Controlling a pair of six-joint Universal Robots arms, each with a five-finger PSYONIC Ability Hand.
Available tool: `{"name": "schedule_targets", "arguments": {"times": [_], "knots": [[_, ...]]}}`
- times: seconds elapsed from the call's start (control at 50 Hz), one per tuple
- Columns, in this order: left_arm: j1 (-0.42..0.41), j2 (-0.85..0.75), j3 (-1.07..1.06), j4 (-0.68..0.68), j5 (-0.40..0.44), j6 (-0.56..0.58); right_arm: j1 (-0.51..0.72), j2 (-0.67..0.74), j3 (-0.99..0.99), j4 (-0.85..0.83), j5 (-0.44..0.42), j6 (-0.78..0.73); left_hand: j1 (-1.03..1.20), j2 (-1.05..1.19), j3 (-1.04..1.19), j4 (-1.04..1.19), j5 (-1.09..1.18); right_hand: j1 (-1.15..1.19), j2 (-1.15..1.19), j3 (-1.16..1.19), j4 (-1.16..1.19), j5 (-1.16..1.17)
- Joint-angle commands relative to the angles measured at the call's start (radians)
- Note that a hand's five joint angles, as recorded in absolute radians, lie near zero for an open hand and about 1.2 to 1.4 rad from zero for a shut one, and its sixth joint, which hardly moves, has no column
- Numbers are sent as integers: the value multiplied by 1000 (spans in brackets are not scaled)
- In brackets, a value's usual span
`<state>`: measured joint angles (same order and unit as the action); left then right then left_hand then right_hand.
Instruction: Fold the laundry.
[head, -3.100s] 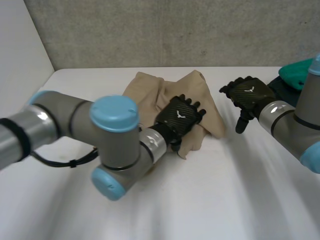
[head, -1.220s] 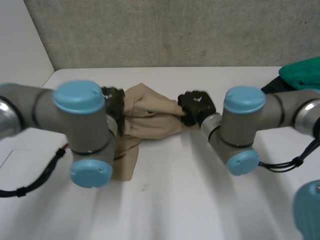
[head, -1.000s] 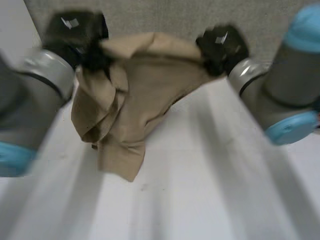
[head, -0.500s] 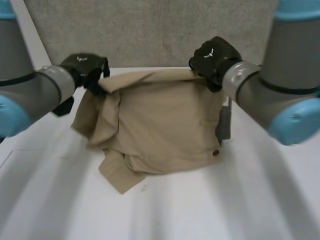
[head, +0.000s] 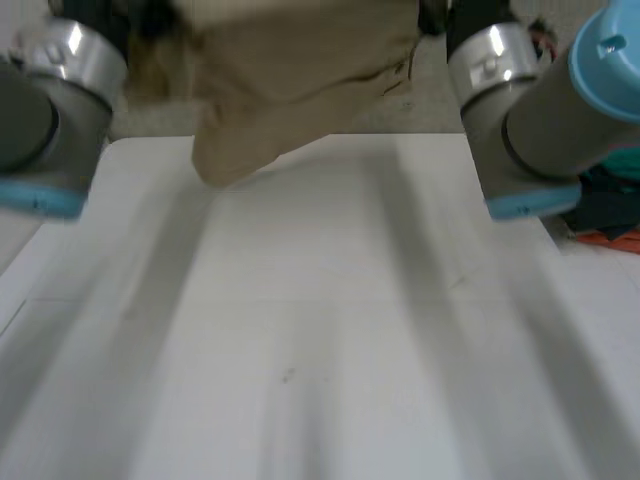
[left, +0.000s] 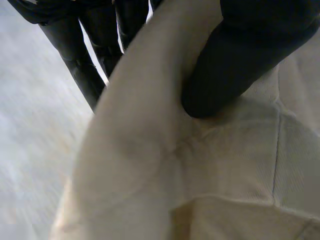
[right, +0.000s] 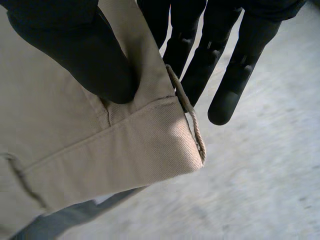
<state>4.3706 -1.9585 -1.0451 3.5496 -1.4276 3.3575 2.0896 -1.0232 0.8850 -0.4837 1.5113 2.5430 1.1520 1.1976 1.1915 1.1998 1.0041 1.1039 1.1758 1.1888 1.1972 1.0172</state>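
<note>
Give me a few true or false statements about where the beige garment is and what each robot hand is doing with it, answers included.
1. The beige garment lies flat on the table. False: it hangs in the air, held up.
2. The right robot hand pinches a hemmed corner of the garment between thumb and fingers. True.
3. The left robot hand is open, off the cloth. False: its thumb presses the cloth against its fingers.
4. A small loop sits on the corner that the right robot hand holds. True.
</note>
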Motion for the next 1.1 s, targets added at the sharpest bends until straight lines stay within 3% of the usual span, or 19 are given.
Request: {"name": "schedule_targets", "arguments": {"times": [0.02, 0.2, 0.22, 0.28, 0.3, 0.44, 0.6, 0.68, 0.7, 0.76, 0.84, 0.98, 1.04, 1.1], "knots": [[7, 50, -423, -38, 79, 11, 1, -54, 291, 166, -69, -3, 244, 199, 205, 196, 218, 292, 220, 207, 199, 205], [-5, -52, -685, 37, 118, 170, 6, 60, 499, 261, -36, -72, 213, 167, 173, 165, 186, 292, 220, 207, 199, 205], [-3, -59, -693, 28, 113, 184, 6, 72, 514, 280, -19, -87, 154, 109, 115, 106, 127, 292, 220, 207, 199, 205], [3, -51, -705, -24, 98, 227, 1, 77, 534, 301, 1, -95, -446, -492, -486, -494, -473, 292, 220, 207, 199, 205], [3, -36, -710, -58, 89, 241, 0, 77, 548, 307, 9, -90, -745, -790, -784, -793, -771, 292, 220, 207, 199, 205], [-6, 56, -754, -155, -7, 246, -5, 46, 581, 309, 17, -24, -953, -999, -993, -1001, -980, 292, 220, 207, 199, 205], [-46, 170, -849, -164, -177, 211, -11, 29, 606, 312, 17, 16, -915, -961, -955, -963, -942, 292, 220, 207, 199, 205], [-59, 202, -886, -178, -228, 174, -13, 29, 611, 313, 15, 13, -654, -700, -694, -702, -681, 292, 220, 207, 199, 205], [-60, 207, -895, -182, -231, 152, -13, 29, 611, 313, 15, 13, -546, -592, -586, -594, -573, 292, 220, 207, 199, 205], [-63, 202, -897, -181, -214, 116, -10, 31, 611, 315, 13, 13, -513, -558, -552, -561, -540, 292, 220, 207, 199, 205], [-60, 121, -857, -169, -163, 65, 0, 28, 617, 320, 12, 13, -715, -760, -754, -762, -741, 292, 220, 207, 199, 205], [-52, -13, -744, -143, -132, 57, 3, 18, 623, 317, 10, 13, -707, -752, -746, -755, -733, 292, 220, 207, 199, 205], [-57, -65, -704, -138, -132, 57, 1, 18, 621, 313, 10, 14, -549, -594, -588, -597, -576, 292, 220, 207, 199, 205], [-65, -97, -672, -130, -129, 59, 3, 17, 617, 313, 7, 13, -30, -76, -69, -78, -57, 292, 220, 207, 199, 205]]}}
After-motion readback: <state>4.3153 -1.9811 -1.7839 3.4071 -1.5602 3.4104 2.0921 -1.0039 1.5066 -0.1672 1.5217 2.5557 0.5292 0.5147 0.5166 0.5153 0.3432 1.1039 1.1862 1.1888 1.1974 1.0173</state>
